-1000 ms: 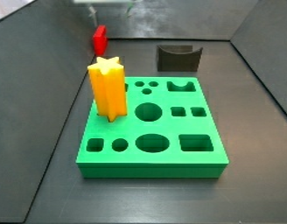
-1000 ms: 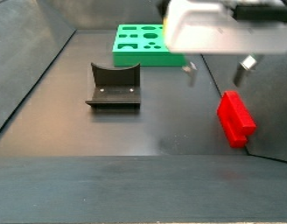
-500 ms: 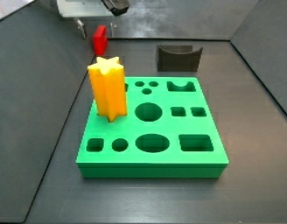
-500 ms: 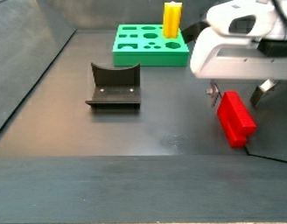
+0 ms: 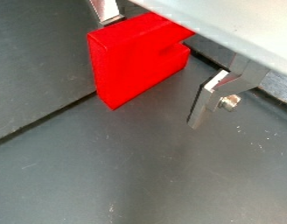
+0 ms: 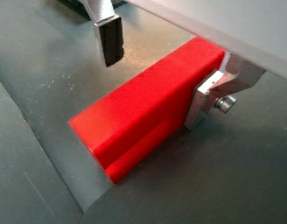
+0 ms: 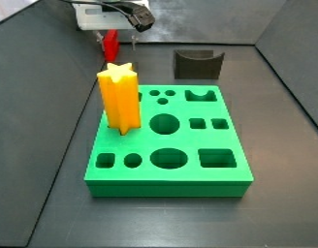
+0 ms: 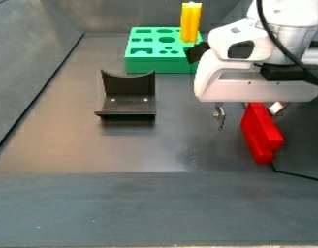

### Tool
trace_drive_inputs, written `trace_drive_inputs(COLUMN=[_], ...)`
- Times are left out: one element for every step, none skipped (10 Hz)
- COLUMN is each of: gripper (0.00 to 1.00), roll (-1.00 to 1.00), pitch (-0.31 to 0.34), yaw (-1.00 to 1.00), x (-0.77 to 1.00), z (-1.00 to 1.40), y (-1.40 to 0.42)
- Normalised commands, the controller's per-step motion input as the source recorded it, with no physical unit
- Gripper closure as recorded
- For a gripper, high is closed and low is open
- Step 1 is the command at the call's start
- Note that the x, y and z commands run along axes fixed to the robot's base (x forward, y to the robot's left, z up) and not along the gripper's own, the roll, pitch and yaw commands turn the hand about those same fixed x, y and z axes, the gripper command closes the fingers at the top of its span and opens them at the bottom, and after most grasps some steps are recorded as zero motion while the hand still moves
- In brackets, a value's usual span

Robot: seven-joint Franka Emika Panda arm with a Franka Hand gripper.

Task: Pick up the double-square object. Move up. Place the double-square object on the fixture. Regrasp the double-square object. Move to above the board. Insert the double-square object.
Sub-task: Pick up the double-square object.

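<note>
The bright red, stepped, rigid plastic double-square object (image 6: 146,105) stands on the dark floor, well apart from the green board (image 7: 169,145). The gripper (image 6: 157,70) straddles it, fingers spread, not yet pinching. It looks light and smooth; grip its flat opposing faces.

Red, green, yellow-orange and near-black on dark grey

The double-square object (image 8: 263,131) is bright plain red; the board (image 7: 169,143) bright green with dark cut-outs; the star prism (image 7: 119,97) yellow-orange; the fixture (image 8: 124,95) dark grey, almost black; the hand (image 8: 247,113), straddling the red piece, has a white body and silver fingers (image 5: 209,96) with dark pads; the floor (image 8: 148,145) is dull dark grey
</note>
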Motion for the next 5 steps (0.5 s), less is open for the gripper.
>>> trace_drive_inputs(gripper=[0.00,0.00,0.00,0.00,0.00], roll=[0.14,0.15,0.19,0.00,0.00], pitch=[-0.187,-0.189,-0.137,-0.127,0.000], yaw=[0.05,0.05,0.00,0.00,0.00], x=[-0.33,-0.34,-0.27,-0.06,0.00], z=[-0.85,-0.83,-0.87,-0.11,0.00], y=[0.09,0.10,0.01,0.00,0.00])
